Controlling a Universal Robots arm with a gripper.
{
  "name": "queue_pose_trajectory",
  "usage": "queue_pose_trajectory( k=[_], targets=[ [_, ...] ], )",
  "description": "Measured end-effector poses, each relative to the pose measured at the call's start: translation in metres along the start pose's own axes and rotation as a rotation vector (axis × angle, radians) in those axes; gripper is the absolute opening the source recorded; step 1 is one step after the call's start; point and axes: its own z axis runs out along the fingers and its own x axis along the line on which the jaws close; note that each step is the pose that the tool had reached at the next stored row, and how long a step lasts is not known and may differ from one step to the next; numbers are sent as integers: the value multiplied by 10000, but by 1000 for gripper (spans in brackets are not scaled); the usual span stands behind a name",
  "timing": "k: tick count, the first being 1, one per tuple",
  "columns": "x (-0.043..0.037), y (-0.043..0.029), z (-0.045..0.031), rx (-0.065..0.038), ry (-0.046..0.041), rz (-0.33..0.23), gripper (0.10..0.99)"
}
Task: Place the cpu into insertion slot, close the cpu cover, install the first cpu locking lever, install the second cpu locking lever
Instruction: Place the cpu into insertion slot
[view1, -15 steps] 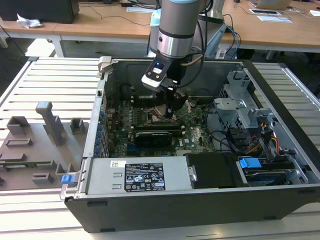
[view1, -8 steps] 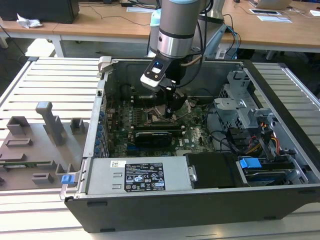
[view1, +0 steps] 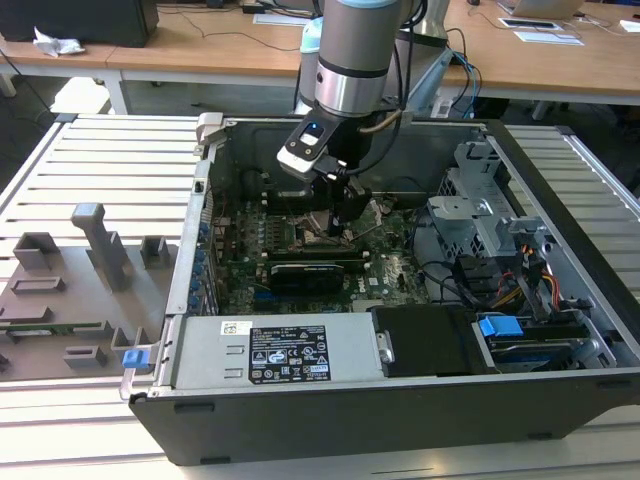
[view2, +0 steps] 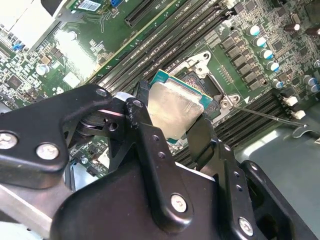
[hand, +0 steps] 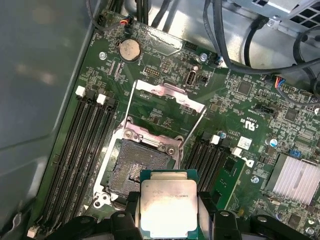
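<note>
Silver-topped cpu (hand: 167, 207) gripped edgewise in the gripper (view2: 172, 117), just short of the empty slot (hand: 137, 167), unseated. Past the slot the cover (hand: 170, 95) stands open; all steps pending.

The whole open computer case (view1: 400, 420) is taken in obliquely from above in the exterior view, at some remove. In both wrist views the motherboard (hand: 165, 95) (view2: 90, 65) is looked down on from close by, past the tool (hand: 167, 220) (view2: 172, 120); the cpu (hand: 167, 200) (view2: 172, 105) and the insertion slot (hand: 135, 167) (view2: 200, 82) are shared by the two.
</note>
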Motion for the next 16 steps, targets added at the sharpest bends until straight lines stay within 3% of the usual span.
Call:
queue_pose_trajectory(
  k=[16],
  targets=[
    [0,0,3,49,82,1412,541]
  ],
)
